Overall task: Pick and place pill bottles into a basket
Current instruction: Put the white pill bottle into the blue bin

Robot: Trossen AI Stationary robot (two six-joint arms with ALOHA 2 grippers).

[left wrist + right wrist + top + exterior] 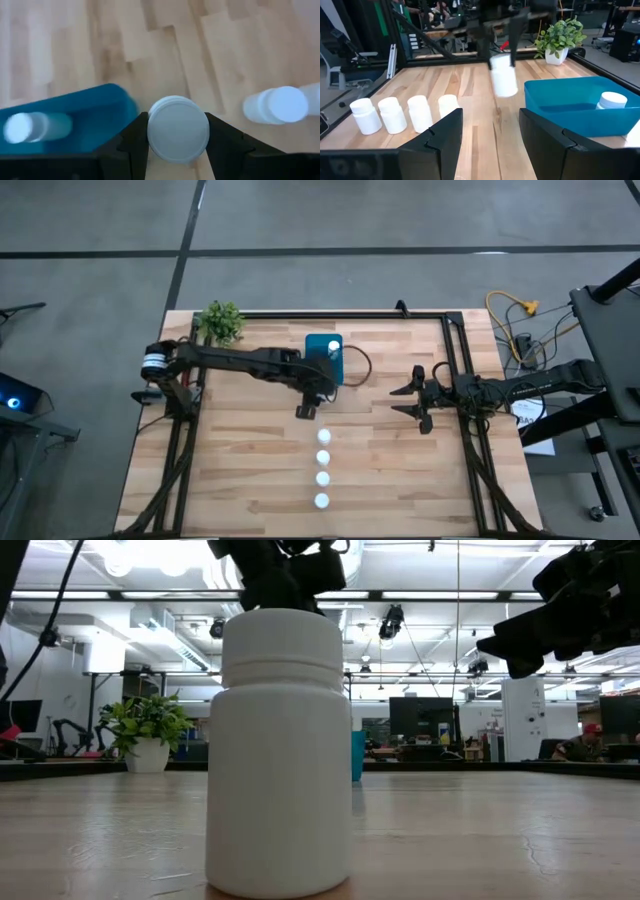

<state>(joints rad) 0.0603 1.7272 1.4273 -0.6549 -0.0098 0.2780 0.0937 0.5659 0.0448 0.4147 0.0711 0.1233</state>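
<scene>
Where left gripper [177, 145] clamps, bottle [178, 129] sits (airborne).

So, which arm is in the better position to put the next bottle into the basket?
The left. Its gripper already holds a pill bottle off the table, right beside the basket. The right gripper holds nothing and waits farther off, at the table's right side.

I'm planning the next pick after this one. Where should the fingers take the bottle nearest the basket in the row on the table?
Probably from straight above, closing on the round cap and neck of that bottle: it stands upright, and its neighbour leaves free room only on the flanks.
</scene>
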